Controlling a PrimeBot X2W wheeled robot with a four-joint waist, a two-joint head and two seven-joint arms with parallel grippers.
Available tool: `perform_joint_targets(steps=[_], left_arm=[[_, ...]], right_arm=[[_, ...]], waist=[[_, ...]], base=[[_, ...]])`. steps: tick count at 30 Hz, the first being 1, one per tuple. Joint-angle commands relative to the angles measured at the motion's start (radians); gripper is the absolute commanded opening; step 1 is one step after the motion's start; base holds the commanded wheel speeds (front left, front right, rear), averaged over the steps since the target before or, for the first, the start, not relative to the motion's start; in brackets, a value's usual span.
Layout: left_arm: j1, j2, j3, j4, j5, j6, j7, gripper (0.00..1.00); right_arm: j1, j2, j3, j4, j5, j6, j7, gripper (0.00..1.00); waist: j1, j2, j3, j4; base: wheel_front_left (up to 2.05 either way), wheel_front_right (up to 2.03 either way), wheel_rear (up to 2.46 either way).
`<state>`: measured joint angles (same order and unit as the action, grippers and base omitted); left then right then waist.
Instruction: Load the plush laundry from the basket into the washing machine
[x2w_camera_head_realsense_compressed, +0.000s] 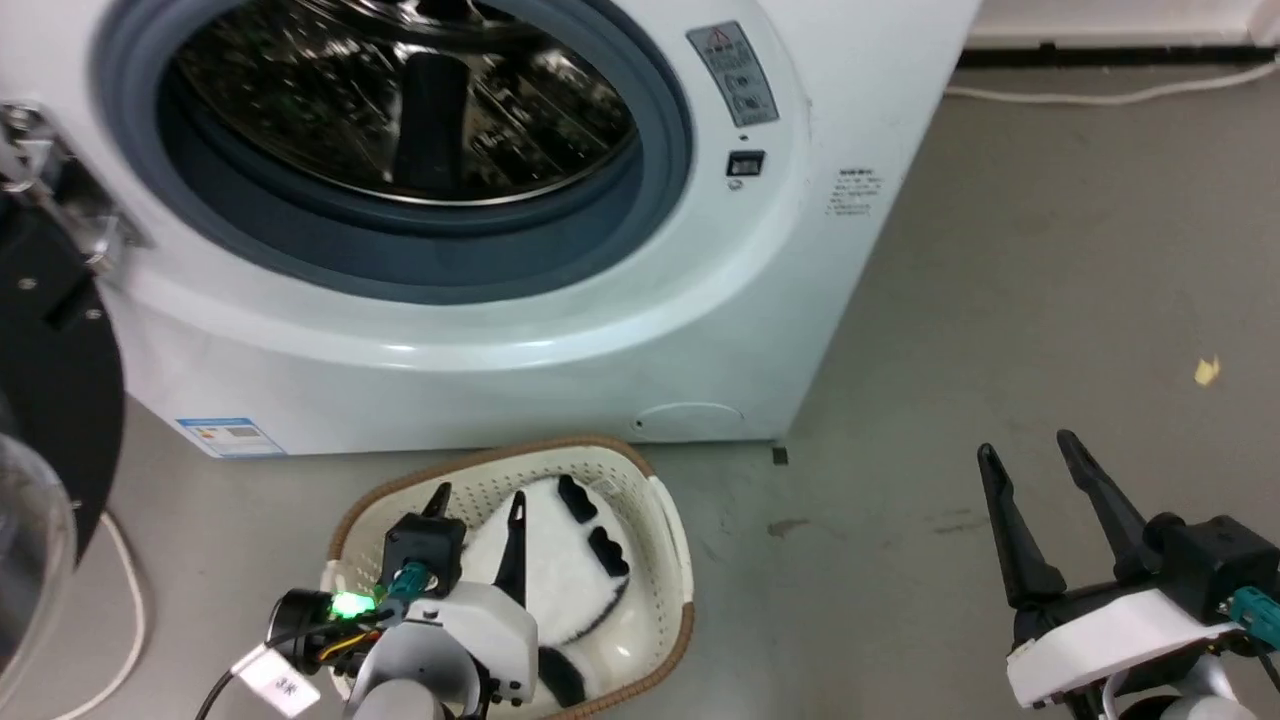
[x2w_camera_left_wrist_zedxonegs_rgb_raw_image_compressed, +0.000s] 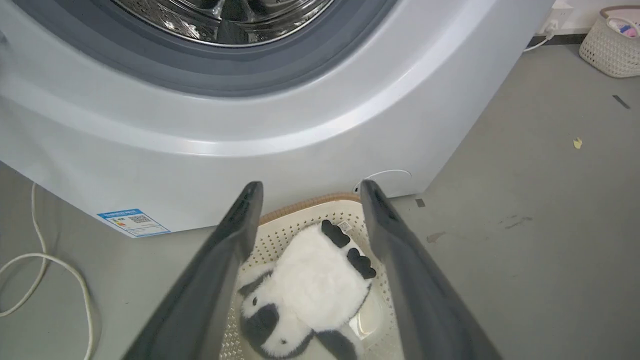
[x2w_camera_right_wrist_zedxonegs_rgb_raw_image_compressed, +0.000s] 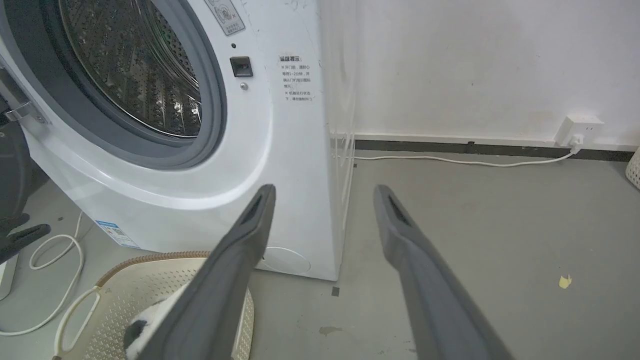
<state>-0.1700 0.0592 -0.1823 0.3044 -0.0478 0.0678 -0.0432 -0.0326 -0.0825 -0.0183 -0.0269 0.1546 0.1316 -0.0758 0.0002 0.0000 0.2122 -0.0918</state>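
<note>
My left gripper (x2w_camera_left_wrist_zedxonegs_rgb_raw_image_compressed: 311, 186) hangs spread over the plush laundry (x2w_camera_left_wrist_zedxonegs_rgb_raw_image_compressed: 310, 270), which lies just beneath it in the basket (x2w_camera_left_wrist_zedxonegs_rgb_raw_image_compressed: 280, 235). A shallow close could pinch only fluff and drop it, or snag the perforated wall and drag the basket. My right gripper (x2w_camera_head_realsense_compressed: 1027, 445) is spread too, empty, and ahead the open washing machine (x2w_camera_left_wrist_zedxonegs_rgb_raw_image_compressed: 250, 130) stands on smooth grey floor (x2w_camera_left_wrist_zedxonegs_rgb_raw_image_compressed: 525, 250).

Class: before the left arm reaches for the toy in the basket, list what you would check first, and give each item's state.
1. Washer door open: ok.
2. Left gripper open: ok.
3. Left gripper aimed at the toy: ok.
4. Toy lies free in the basket: ok.
5. Right gripper clear of the basket: ok.
6. Fingers touching the toy: cannot tell.
</note>
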Motion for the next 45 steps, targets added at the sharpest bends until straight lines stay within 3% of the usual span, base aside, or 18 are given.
perform_joint_targets(steps=[1, 19, 37, 45], left_arm=[[-0.029, 0.006, -0.009, 0.026, -0.007, 0.0, 0.001, 1.0], [-0.221, 0.058, -0.069, 0.286, -0.07, 0.014, 0.006, 1.0], [-0.39, 0.111, -0.126, 0.51, -0.142, 0.034, 0.145, 1.0], [-0.481, 0.153, -0.185, 0.595, -0.136, 0.074, 0.209, 1.0]], right_arm=[[-0.019, -0.004, -0.003, -0.002, 0.016, 0.0, -0.013, 1.0], [-0.085, -0.006, 0.024, -0.008, 0.127, 0.0, -0.055, 1.0], [-0.139, -0.007, 0.044, -0.008, 0.217, -0.001, -0.092, 1.0], [-0.155, -0.016, 0.056, -0.015, 0.235, -0.001, -0.109, 1.0]], waist=[[-0.0002, 0.0, 0.023, -0.017], [-0.0002, 0.0, 0.197, -0.112], [-0.0002, 0.0, 0.367, -0.19], [-0.0002, 0.0, 0.44, -0.219]], base=[[0.0, 0.0, 0.0], [0.0, 0.0, 0.0], [0.0, 0.0, 0.0], [0.0, 0.0, 0.0]])
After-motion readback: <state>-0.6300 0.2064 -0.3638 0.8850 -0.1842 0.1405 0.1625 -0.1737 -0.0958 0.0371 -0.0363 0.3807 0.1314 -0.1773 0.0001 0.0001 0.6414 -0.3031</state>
